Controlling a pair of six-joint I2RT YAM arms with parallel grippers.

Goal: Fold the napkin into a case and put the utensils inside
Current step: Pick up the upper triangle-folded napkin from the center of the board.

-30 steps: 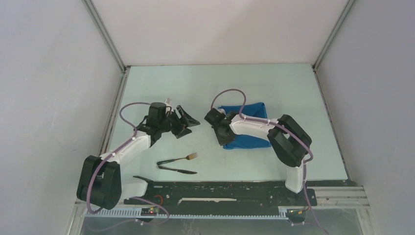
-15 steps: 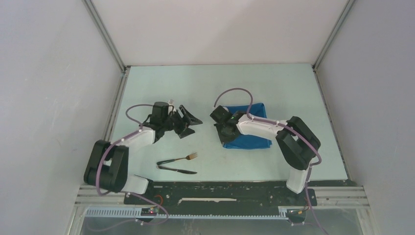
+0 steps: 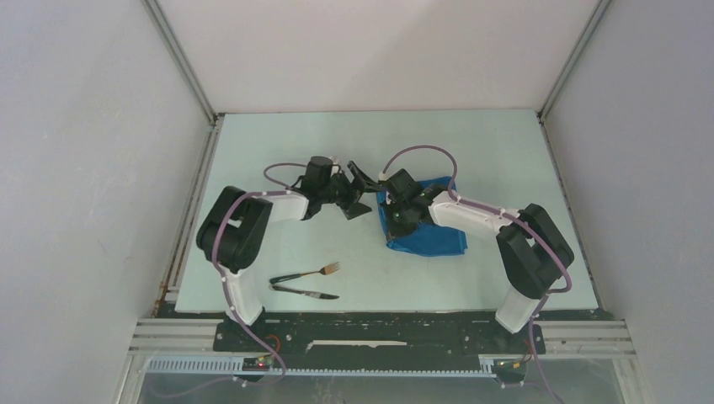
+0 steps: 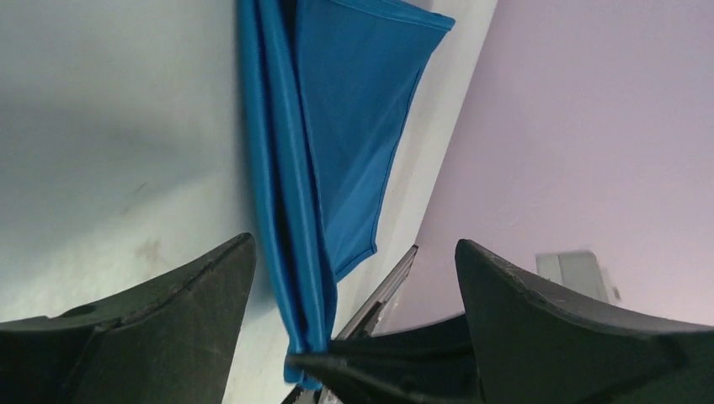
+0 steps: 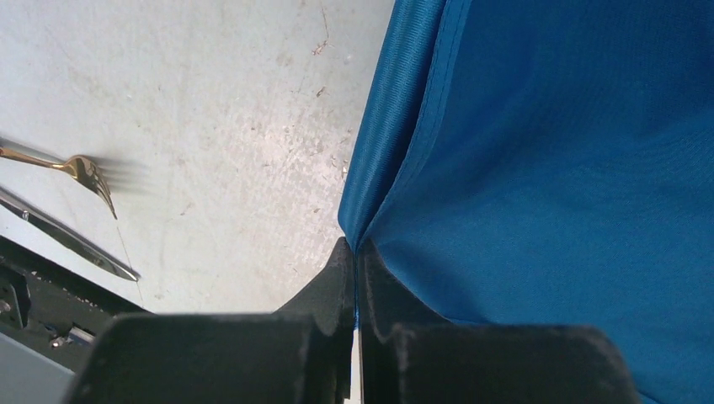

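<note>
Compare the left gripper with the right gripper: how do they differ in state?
The left gripper has its jaws wide open; the right gripper has its jaws shut. The left gripper holds nothing, while the right gripper pinches a folded edge of the napkin. Both are at the napkin's left edge.

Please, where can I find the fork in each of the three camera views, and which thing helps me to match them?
Top external: the fork lies near the front edge, left of centre, just behind the knife.
Left wrist: not in it.
Right wrist: the fork is at the left edge, above the knife.
Shared landmark: the napkin, bright blue, seen in all three views.
</note>
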